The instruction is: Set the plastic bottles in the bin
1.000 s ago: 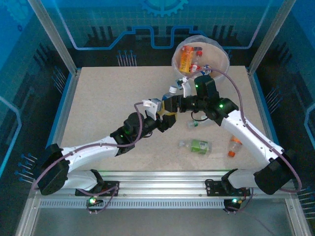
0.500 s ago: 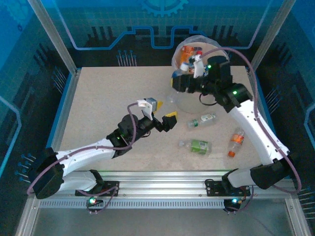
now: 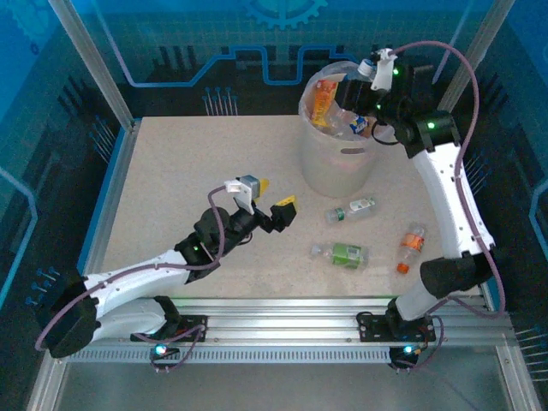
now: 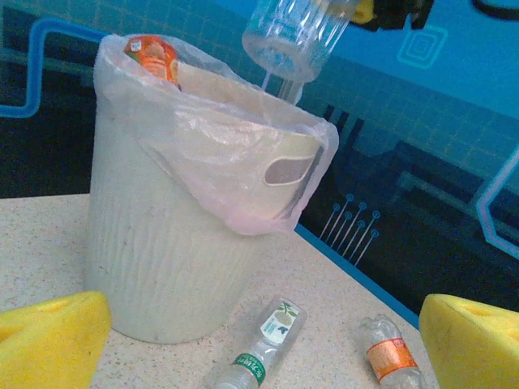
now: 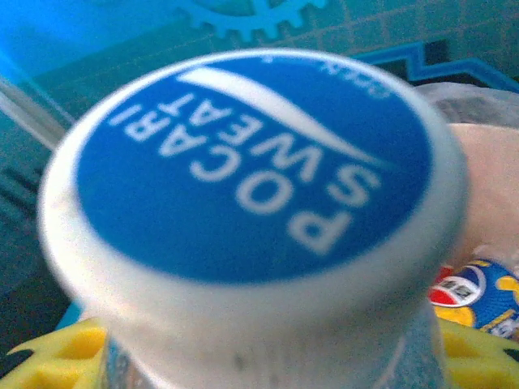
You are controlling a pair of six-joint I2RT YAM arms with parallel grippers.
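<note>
The right gripper [image 3: 366, 72] has its jaws clenched on a clear, ribbed plastic bottle [image 4: 296, 36], held base-down over the bin [image 4: 162, 243], a round off-white bucket with a thin clear liner [image 4: 235, 138]. The left gripper [image 3: 274, 195] hovers above the speckled tabletop [image 3: 188, 171], its yellow jaws spread wide and empty. 3 more bottles [image 3: 351, 210] [image 3: 340, 253] [image 3: 409, 248] lie near the bin.

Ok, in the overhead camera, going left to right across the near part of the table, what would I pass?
The left gripper → green-labelled bottle → orange-labelled bottle.
</note>
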